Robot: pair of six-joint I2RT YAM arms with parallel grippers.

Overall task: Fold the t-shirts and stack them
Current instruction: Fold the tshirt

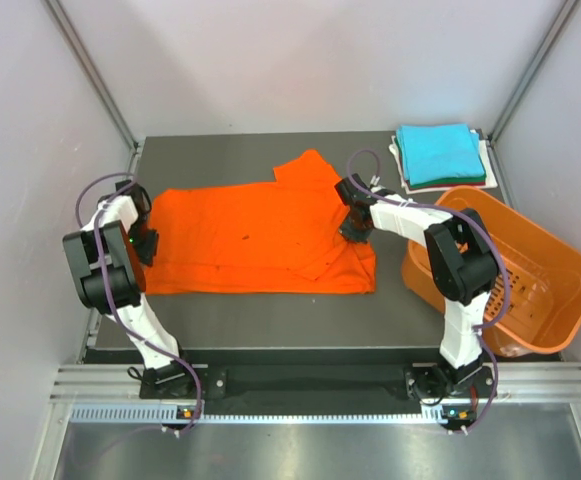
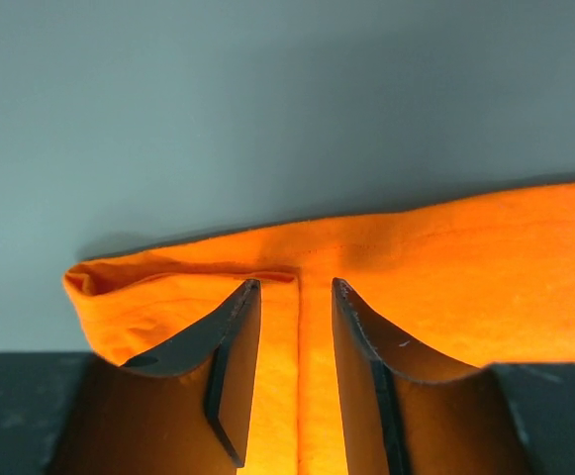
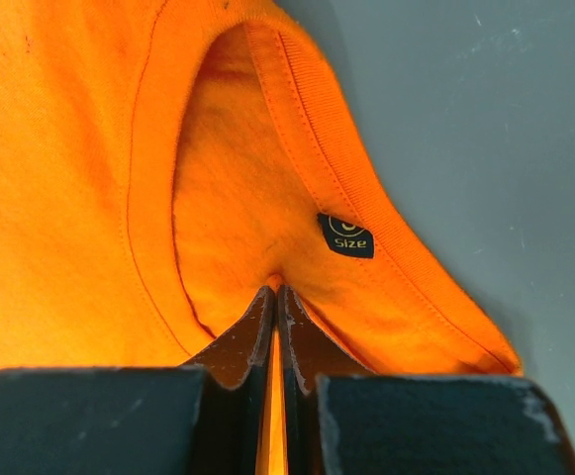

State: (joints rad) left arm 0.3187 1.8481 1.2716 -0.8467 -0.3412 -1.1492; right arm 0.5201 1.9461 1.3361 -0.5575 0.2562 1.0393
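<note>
Far right corner of the table point(image 1: 270, 325): a turquoise t-shirt point(image 1: 440, 152) folded square on a small stack, white and dark edges showing beneath; just beside it, at the right edge, an orange plastic basket point(image 1: 555, 265) tilted, close behind the right arm's elbow; well apart from both grippers. Spread across the middle of the table: the orange t-shirt point(image 1: 260, 240), mostly flat, one sleeve pointing to the far side, the right end doubled over.

Left gripper point(image 2: 297, 287) at the shirt's left edge, low on the table; fingers point(image 2: 230, 356) partly apart, orange cloth filling the gap between them and lying nearly flat at their tips, a seam running between them; pinched or only lying between them, cannot tell.

Right gripper point(image 3: 275, 289) at the shirt's right end, at the collar point(image 3: 307, 109); fingers pressed together, clenched on a thin fold of cloth just inside the neck opening, close below the dark size label point(image 3: 346, 236).
</note>
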